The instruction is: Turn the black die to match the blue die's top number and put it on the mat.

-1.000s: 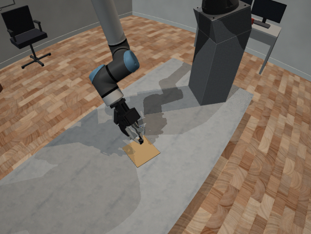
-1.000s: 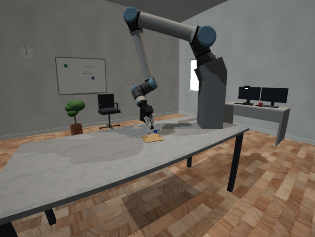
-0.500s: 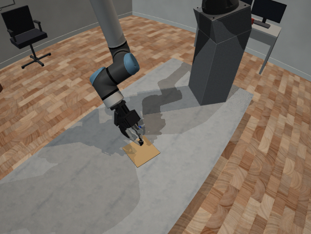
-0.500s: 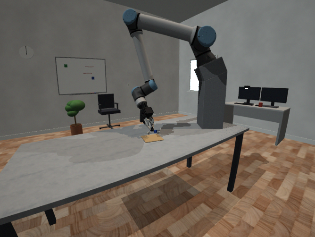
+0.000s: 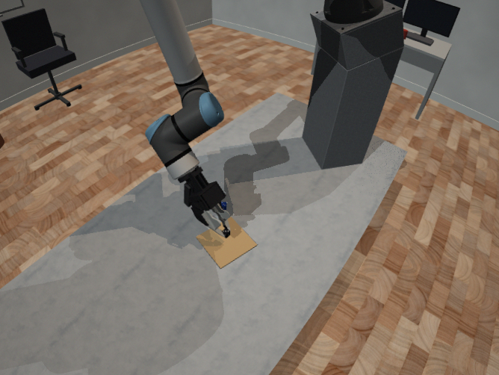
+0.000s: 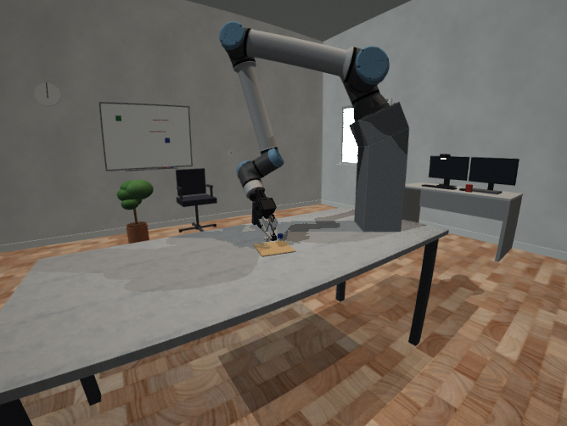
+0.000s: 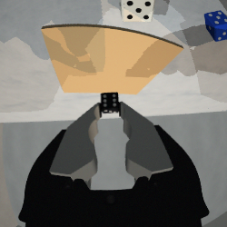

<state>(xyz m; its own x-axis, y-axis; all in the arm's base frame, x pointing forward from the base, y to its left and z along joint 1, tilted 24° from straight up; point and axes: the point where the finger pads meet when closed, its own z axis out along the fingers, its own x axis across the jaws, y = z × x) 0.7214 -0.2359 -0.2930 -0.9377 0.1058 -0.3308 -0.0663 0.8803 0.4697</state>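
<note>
My gripper is shut on the black die, held between the fingertips just above the near edge of the tan mat. The die's face toward the wrist camera shows several white pips. In the top view the gripper and black die hang over the mat. The blue die lies on the table beyond the mat's far right corner; it also shows in the top view and the exterior view. A white die lies just past the mat's far edge.
The robot's dark pedestal stands at the table's back right. The grey table stretches wide to the left and front of the mat.
</note>
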